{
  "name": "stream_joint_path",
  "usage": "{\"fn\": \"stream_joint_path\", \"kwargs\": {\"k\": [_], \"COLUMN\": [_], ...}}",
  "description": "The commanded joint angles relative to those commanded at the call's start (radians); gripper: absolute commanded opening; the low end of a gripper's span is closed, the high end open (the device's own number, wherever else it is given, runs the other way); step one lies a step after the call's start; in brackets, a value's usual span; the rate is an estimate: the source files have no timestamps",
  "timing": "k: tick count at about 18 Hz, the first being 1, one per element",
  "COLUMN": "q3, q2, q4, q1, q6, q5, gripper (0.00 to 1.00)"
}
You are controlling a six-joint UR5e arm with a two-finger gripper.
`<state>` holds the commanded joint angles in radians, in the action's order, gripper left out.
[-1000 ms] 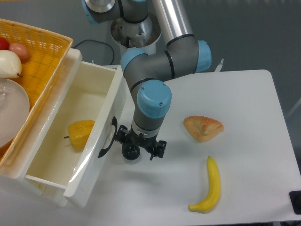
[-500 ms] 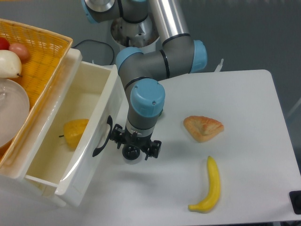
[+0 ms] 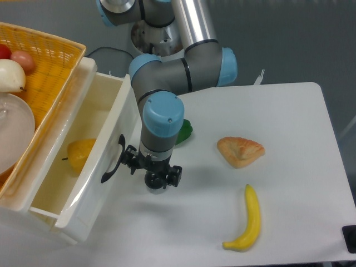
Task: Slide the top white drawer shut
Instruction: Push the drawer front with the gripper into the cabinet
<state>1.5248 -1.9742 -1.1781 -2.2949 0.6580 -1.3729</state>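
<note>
— Yellow curved banana (image 3: 247,221) lies nearest on the white worktop (image 3: 289,122), then a tan pastry wedge (image 3: 240,151), both well apart from the work. What worries you?

— The black two-finger gripper (image 3: 156,179) sits just beside the glossy white plastic top drawer (image 3: 94,167), close to its curved black handle (image 3: 112,166). I'd judge that if the push lands off-centre, the drawer could skew on its runners and jam, or the tool could slip off the glossy front.

— Are the jaws open or closed?

— Open.

— And the drawer itself?

— Pulled well out on the left, front panel angled toward the arm, deep cream box showing, with a yellow pepper-like fruit (image 3: 79,154) lying inside. It should ride in without trouble.

— Anything further back?

— A green object (image 3: 185,131) peeks from behind the grey-and-blue arm (image 3: 167,100), and a yellow wicker basket (image 3: 39,67) sits above the drawer's rear.
</note>
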Motion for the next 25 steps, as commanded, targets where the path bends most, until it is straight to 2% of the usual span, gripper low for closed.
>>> {"fn": "stream_joint_path", "kwargs": {"k": [25], "q3": [-0.002], "q2": [0.009], "q4": [0.0], "q1": [0.064], "q6": [0.003], "q5": [0.003], "gripper": [1.0]}}
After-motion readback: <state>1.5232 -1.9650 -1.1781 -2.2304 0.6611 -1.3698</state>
